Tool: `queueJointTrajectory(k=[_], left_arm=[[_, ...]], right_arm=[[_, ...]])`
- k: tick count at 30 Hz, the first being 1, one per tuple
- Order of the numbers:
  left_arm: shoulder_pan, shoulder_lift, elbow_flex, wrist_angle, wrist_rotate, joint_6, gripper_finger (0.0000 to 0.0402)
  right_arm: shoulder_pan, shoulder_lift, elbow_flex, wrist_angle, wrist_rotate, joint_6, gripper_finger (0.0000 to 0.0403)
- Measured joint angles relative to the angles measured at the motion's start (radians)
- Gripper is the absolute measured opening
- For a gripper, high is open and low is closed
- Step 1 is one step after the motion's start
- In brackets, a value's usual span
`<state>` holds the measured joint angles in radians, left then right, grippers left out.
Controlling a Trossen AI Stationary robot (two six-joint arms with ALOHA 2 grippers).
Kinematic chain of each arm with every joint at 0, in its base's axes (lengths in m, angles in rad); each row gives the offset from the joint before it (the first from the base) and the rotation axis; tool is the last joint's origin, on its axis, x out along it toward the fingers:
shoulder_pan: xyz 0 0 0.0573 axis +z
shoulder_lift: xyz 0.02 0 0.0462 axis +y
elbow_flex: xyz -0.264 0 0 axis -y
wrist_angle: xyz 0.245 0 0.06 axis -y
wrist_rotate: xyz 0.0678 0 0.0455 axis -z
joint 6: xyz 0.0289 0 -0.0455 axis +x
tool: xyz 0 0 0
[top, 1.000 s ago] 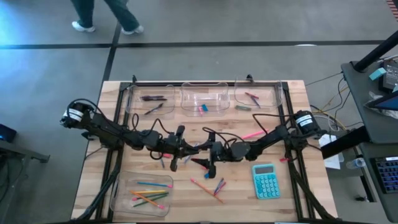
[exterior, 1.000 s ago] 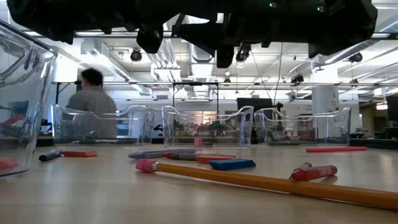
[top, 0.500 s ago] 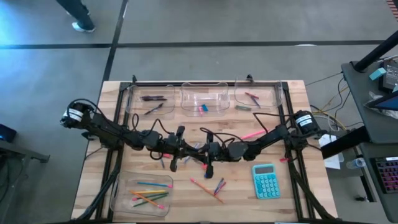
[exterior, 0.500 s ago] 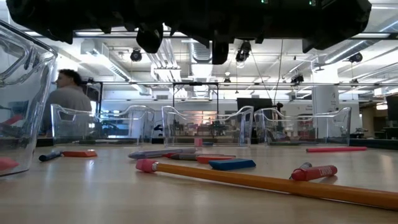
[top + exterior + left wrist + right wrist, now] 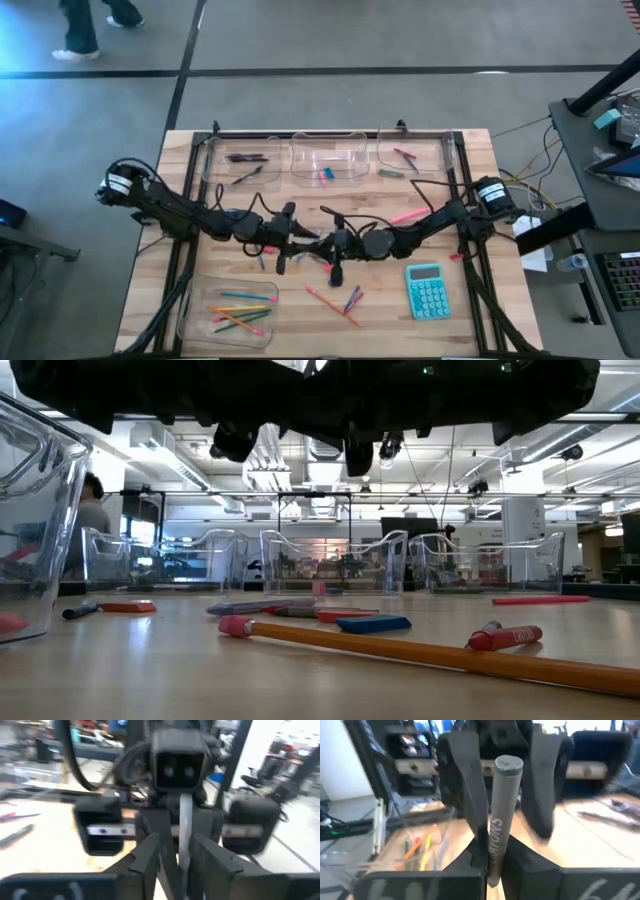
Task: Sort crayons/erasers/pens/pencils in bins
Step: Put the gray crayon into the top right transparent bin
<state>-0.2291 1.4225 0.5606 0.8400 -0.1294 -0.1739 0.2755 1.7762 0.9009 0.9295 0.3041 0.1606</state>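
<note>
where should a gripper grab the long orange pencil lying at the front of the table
Grip the orange pencil mid-shaft, coming straight down with fingers across its length. It lies flat, its middle bare; a red crayon sits close by its far end.

A grey crayon (image 5: pixel 499 830) stands clamped between the right gripper's (image 5: pixel 490 855) dark fingers above the table's middle. Loose sticks lie below: a long orange pencil (image 5: pixel 420 651) with a pink eraser tip, a red crayon (image 5: pixel 505 636), a blue piece (image 5: pixel 372 624). Four clear bins (image 5: pixel 227 313) hold sorted items.
</note>
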Motion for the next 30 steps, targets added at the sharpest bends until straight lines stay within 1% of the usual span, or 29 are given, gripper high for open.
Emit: queueJointTrajectory(k=[2, 5, 11, 14, 16, 17, 18, 21, 24, 26, 28, 30], left_arm=[[0.0, -0.02, 0.0, -0.02, -0.042, 0.001, 0.0125], [0.001, -0.064, 0.0, -0.054, -0.072, 0.005, 0.0141], [0.0, -0.163, -0.005, -0.173, -0.072, 0.005, 0.0146], [0.0, -0.179, -0.006, -0.204, -0.073, 0.005, 0.0146], [0.0, -0.18, -0.006, -0.2, -0.073, 0.004, 0.0146], [0.0, -0.176, -0.006, -0.198, -0.073, 0.004, 0.0146], [0.0, -0.172, -0.006, -0.194, -0.073, 0.004, 0.0147], [0.0, -0.158, -0.006, -0.19, -0.073, 0.001, 0.0147], [0.0, -0.146, -0.006, -0.189, -0.073, -0.003, 0.0147], [0.0, -0.14, -0.006, -0.188, -0.073, -0.003, 0.0147], [0.0, -0.137, -0.006, -0.189, -0.074, -0.004, 0.0147], [0.0, -0.136, -0.005, -0.188, -0.074, -0.004, 0.0147]], right_arm=[[-0.005, -0.021, 0.0, -0.074, 0.034, 0.004, 0.0015], [-0.015, -0.084, 0.0, -0.267, 0.132, 0.009, 0.0015], [-0.057, -0.319, -0.001, -0.792, 0.375, 0.025, 0.0014], [-0.131, -0.449, -0.001, -1.082, 0.455, 0.062, 0.0014], [-0.22, -0.514, -0.004, -1.262, 0.497, 0.135, 0.0014], [-0.272, -0.538, -0.004, -1.339, 0.496, 0.17, 0.0014], [-0.332, -0.559, -0.004, -1.409, 0.469, 0.187, 0.0014], [-0.516, -0.592, -0.006, -1.548, 0.325, 0.194, 0.0014], [-0.683, -0.595, -0.009, -1.574, 0.179, 0.167, 0.0013], [-0.763, -0.585, -0.015, -1.569, 0.112, 0.125, 0.0013], [-0.825, -0.57, -0.019, -1.565, 0.071, 0.082, 0.0016], [-0.87, -0.552, -0.023, -1.564, 0.055, 0.054, 0.0022]])
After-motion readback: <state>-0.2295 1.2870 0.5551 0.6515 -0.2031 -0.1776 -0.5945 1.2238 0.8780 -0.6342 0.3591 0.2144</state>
